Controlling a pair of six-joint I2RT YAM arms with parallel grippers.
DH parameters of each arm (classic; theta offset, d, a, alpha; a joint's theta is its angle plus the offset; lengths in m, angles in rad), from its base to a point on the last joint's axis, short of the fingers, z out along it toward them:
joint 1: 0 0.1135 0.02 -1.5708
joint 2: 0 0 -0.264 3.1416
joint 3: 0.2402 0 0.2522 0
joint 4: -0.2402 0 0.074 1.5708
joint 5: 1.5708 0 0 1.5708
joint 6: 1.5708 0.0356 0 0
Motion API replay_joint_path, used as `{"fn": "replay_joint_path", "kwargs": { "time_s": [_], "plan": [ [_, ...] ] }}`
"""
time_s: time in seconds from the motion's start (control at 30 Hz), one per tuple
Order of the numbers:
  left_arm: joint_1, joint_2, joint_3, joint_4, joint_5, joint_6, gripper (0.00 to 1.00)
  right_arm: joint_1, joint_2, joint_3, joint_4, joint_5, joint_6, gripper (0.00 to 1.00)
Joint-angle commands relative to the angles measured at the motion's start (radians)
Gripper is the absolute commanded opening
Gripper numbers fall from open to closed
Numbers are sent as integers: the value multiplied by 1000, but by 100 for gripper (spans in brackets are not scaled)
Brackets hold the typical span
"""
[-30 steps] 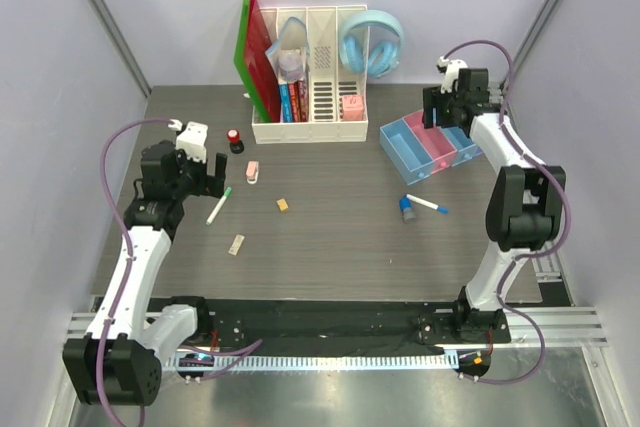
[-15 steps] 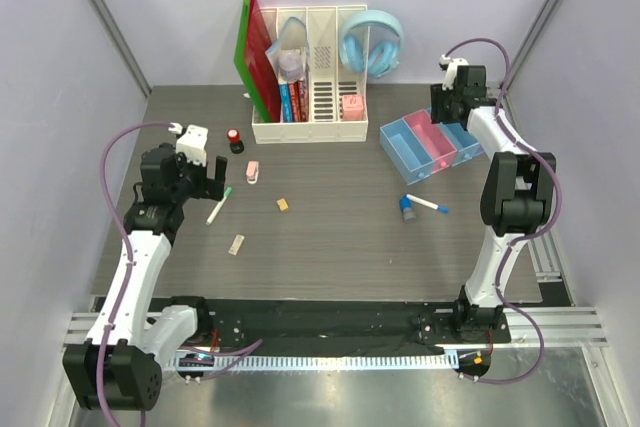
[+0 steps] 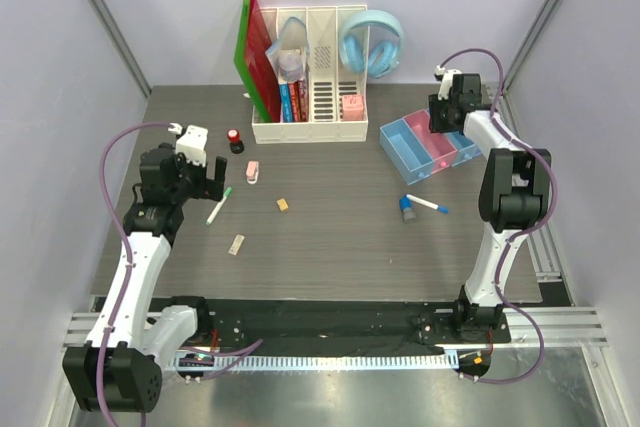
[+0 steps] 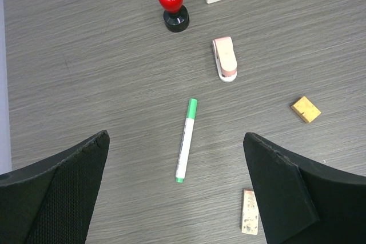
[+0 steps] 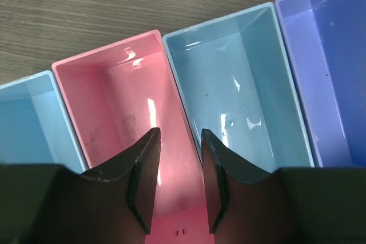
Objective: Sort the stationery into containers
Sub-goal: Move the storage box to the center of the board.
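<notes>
The right gripper [image 5: 179, 135] straddles the wall [image 5: 171, 84] between pink tray [image 5: 114, 90] and light blue tray [image 5: 240, 84], jaws narrow — gripped or not, I cannot tell. I advise: centre, pinch firmly, pull level; left gripper [image 4: 176, 138] hangs wide open.

Surface [image 3: 330, 247]: dark grey-brown with fine wood-grain streaks.

Trays in a row:
- light blue tray [image 5: 28, 124]
- pink tray [image 5: 108, 95], marked with dark scuff specks
- second light blue tray [image 5: 240, 84]
- purple-blue tray [image 5: 331, 55]

Stamp [image 4: 172, 5]: black base, glossy red top.
Green-capped marker [image 4: 185, 141]: white barrel, green at both ends.
Clip [image 4: 225, 58]: pale pink.
Square eraser [image 4: 305, 109]: tan.
Long eraser [image 4: 249, 211]: paler tan, speckled.
Blue-capped marker [image 3: 428, 204]: white barrel.
Round piece [image 3: 408, 209]: grey-blue.
Headphones [image 3: 371, 44]: light blue.
File organizer [image 3: 320, 127]: white.
Folders [image 3: 255, 57]: red and green.
</notes>
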Motion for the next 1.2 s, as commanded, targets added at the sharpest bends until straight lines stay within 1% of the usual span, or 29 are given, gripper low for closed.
{"fn": "replay_joint_path", "kwargs": {
  "time_s": [0.0, 0.03, 0.2, 0.23, 0.33, 0.4, 0.47, 0.5, 0.6, 0.7, 1.17],
  "plan": [
    [5, -24, 15, 8, 14, 20, 100, -2, 9, -15, 26, -4, 3, 36],
    [5, -26, 15, 4, 15, 23, 100, -2, 10, -21, 26, -2, 4, 32],
    [5, -35, 12, -4, 15, 31, 100, 2, 9, -47, 20, 8, 18, 26],
    [5, -38, 12, -6, 17, 33, 100, 7, 6, -58, 20, 15, 21, 22],
    [5, -42, 10, -10, 20, 36, 100, 18, -16, -87, 19, 19, 46, 19],
    [5, -42, 9, -13, 20, 39, 100, 24, -34, -103, 17, 21, 72, 14],
    [5, -47, 7, -18, 24, 42, 100, 24, -45, -124, 15, 31, 87, 13],
    [5, -52, 6, -22, 24, 42, 100, 56, -58, -138, 12, 35, 104, 12],
    [5, -64, 3, -30, 27, 48, 100, 70, -75, -170, 15, 45, 138, 9],
    [5, -81, -5, -44, 29, 57, 100, 90, -98, -201, 12, 50, 177, 8],
    [5, -118, -25, -59, 30, 79, 100, 140, -203, -354, 9, 67, 178, 6]
  ]
}}
